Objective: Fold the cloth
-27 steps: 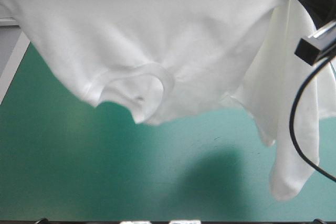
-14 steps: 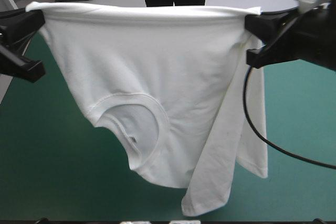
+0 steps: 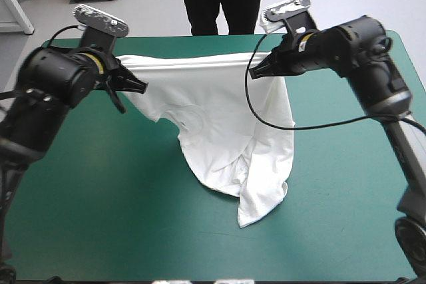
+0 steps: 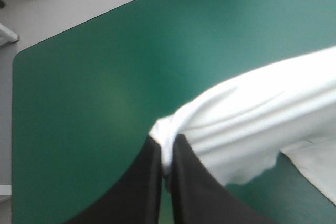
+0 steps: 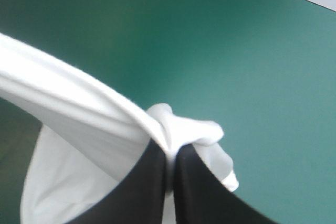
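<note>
At the left end effector: pinched all but closed on one corner of the T-shirt, with a wad of white fabric squeezed between the black fingers in the left wrist view. Same at the right end effector: clamped nearly closed on the opposite corner, with a small bunch of cloth bulging past the fingertips.

Holding the hem stretched in a line between the two, over the far half of the tabletop. Hanging down from that line toward the near side, collar partway down on the left, with a shoulder and one sleeve seemingly resting on the teal-green cover near the middle.

Lowered and carried forward since just before. Earlier: lifted high, close under the overhead camera, hanging free and filling most of that view. Now: down low over the far part of the tabletop, trailing end apparently touching. Same two corners gripped throughout, by the look of it.

Reads as the laying-out step, not folding proper yet. Not flat so far: doubled over toward the right end effector's side, with the sleeve and side panel twisted together below it. Probably calls for drawing the hem along or lowering further, so as to spread the body flat before letting go. Risk of setting down with that side tucked under, needing smoothing before any clean fold.
</note>
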